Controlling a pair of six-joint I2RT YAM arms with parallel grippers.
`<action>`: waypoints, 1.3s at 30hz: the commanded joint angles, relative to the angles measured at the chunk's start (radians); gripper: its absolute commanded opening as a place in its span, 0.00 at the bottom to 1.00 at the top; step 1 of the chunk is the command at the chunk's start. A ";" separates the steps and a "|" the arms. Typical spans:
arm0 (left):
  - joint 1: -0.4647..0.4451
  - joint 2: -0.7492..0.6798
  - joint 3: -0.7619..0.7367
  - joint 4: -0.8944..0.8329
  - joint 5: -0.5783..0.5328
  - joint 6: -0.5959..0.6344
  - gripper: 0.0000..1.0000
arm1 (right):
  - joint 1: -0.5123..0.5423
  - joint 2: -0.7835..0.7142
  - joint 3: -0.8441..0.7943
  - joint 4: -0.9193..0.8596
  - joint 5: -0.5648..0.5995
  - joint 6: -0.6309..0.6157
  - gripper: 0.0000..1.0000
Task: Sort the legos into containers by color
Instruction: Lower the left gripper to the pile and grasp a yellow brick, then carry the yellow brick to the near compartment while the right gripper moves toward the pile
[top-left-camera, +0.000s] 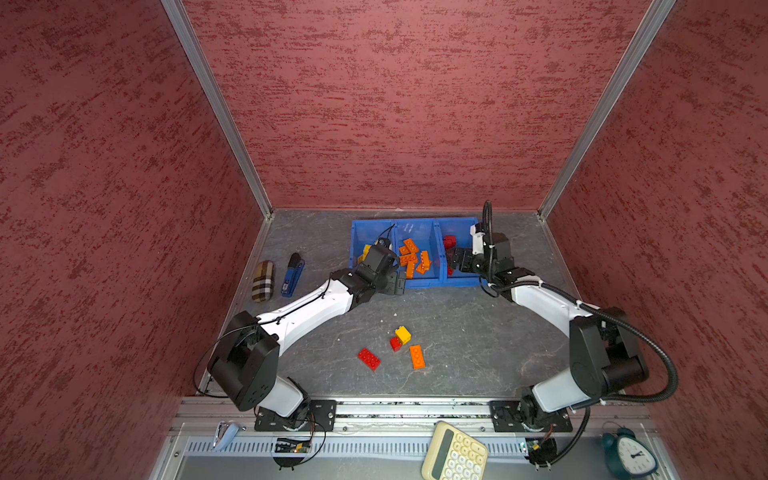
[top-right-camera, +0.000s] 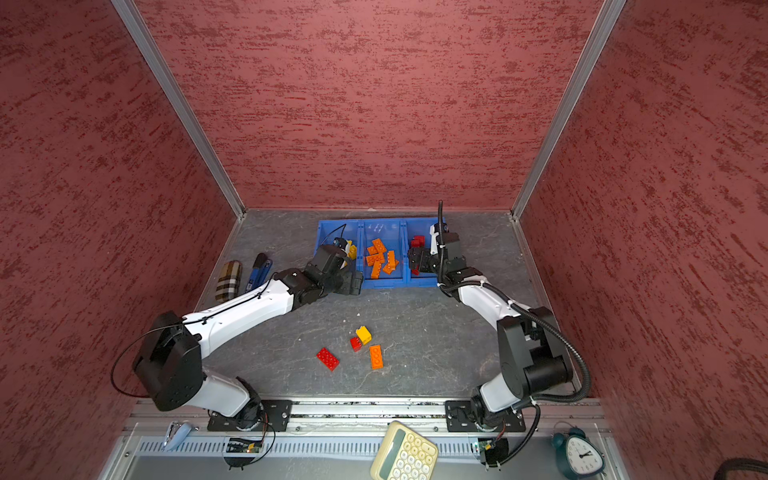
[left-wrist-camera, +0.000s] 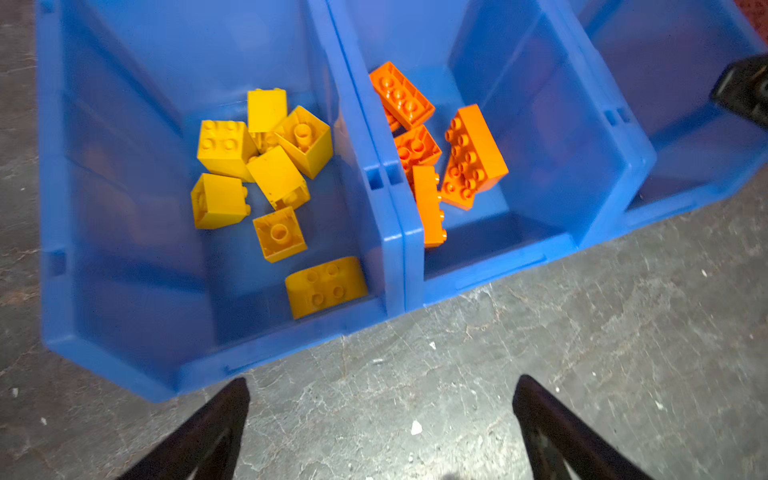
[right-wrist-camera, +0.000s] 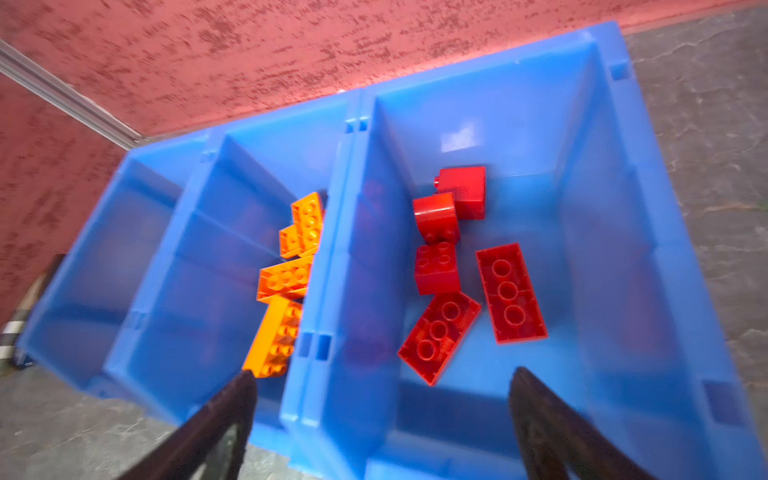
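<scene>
Grey marbled tabletop (top-left-camera: 457, 324), closed in on three sides by red mottled walls (top-left-camera: 395, 104). Nearest, on the front ledge, a cream calculator (top-left-camera: 455, 453) and a dark alarm clock (top-left-camera: 631, 455). Farther in, mid-table and well short of the bins (top-left-camera: 419, 283), four loose bricks: a long red brick (top-left-camera: 369, 358) lying alone to the left, a small red brick (top-left-camera: 395, 344) touching a yellow brick (top-left-camera: 402, 333), and a long orange brick (top-left-camera: 417, 356) just beside that pair. Beyond them, left gripper (left-wrist-camera: 382, 382) hanging over bare table just in front of the low front lip of the bins, fingers (left-wrist-camera: 208, 436) spread wide with nothing between. Right gripper (right-wrist-camera: 384, 374) poised above the right bin (right-wrist-camera: 602, 187), fingers (right-wrist-camera: 548, 424) likewise wide apart and holding nothing. Three blue bins joined in a row near the back wall: left bin (left-wrist-camera: 124, 208) with a cluster of yellow bricks (left-wrist-camera: 224, 149), middle bin (left-wrist-camera: 561, 145) with orange bricks (left-wrist-camera: 473, 158), right bin with five red bricks (right-wrist-camera: 436, 270), the two long ones lying studs down. Off to the left, about level with the bins, a checked pouch (top-left-camera: 263, 281) and a blue stapler (top-left-camera: 293, 274) side by side near the wall.
</scene>
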 joint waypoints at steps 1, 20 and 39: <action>-0.015 -0.034 -0.014 -0.055 0.116 0.142 0.99 | 0.008 -0.052 -0.045 0.076 -0.003 0.043 0.99; -0.206 0.135 0.024 -0.254 0.251 0.335 0.90 | 0.057 -0.221 -0.276 0.210 -0.023 0.299 0.99; -0.256 0.331 0.068 -0.255 0.143 0.332 0.62 | 0.064 -0.197 -0.257 0.215 -0.030 0.305 0.99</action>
